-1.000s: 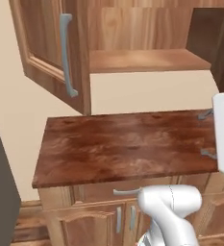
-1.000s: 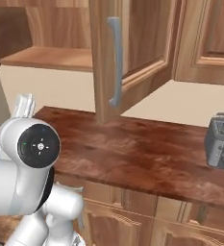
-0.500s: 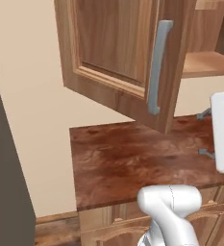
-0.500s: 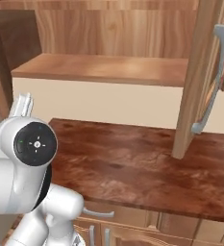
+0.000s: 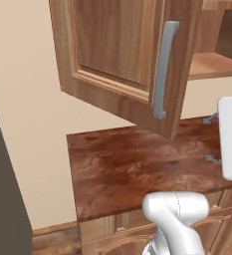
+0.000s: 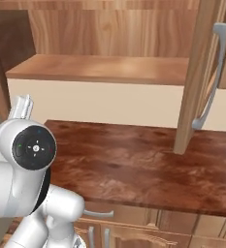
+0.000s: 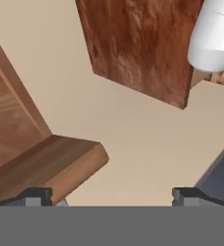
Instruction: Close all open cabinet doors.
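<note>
Base has driven since earlier frame; whole scene shifted, not cabinet itself.

Left base view: cabinet door (image 5: 120, 60) hangs wide open over countertop (image 5: 137, 169), grey bar handle (image 5: 163, 69) facing me. I judge door rigid, light on hinges; push flat panel near handle edge (no grasp needed).

Right base view: another door edge-on at right, open shelf (image 6: 100, 68) behind.

Hand view: gripper (image 7: 111, 196) jaws spread wide, holding nothing, touching nothing; door corner just beside left fingertip

place: kitchen | evidence: wood wall cabinet (image 5: 117, 60), brown countertop (image 5: 137, 169), drawer fronts (image 6: 134, 218) below
</note>
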### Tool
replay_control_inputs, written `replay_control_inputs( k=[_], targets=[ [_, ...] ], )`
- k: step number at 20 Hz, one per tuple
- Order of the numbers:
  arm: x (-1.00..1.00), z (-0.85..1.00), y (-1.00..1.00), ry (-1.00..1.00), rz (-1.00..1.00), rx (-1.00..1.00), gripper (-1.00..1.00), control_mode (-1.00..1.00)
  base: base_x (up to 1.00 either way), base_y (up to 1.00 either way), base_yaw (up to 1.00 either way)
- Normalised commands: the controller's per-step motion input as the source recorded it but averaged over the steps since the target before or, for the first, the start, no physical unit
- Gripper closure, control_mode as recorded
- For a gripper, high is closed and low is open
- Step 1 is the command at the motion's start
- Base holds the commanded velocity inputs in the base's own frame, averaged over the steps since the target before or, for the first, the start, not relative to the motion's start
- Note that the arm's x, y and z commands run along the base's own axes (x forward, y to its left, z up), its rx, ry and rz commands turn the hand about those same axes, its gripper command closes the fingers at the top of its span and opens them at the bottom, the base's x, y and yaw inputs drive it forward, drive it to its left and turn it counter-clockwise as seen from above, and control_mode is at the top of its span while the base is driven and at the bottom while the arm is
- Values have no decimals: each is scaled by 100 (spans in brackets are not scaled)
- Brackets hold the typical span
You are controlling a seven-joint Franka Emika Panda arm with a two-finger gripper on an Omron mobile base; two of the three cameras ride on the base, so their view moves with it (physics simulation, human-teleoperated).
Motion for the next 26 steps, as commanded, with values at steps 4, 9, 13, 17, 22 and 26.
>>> replay_control_inputs(
  k=[4, 9, 13, 17, 22, 26],
  targets=[
    [0, 0, 0, 0, 0, 0, -100, 100, 0, -54, -5],
    [0, 0, 0, 0, 0, 0, -100, 100, 7, -54, 0],
    [0, 0, 0, 0, 0, 0, -100, 100, 14, -44, 2],
    [0, 0, 0, 0, 0, 0, -100, 100, 28, -14, 8],
    [0, 0, 0, 0, 0, 0, -100, 100, 17, 0, 3],
    [0, 0, 0, 0, 0, 0, -100, 100, 9, 0, 0]
  ],
)
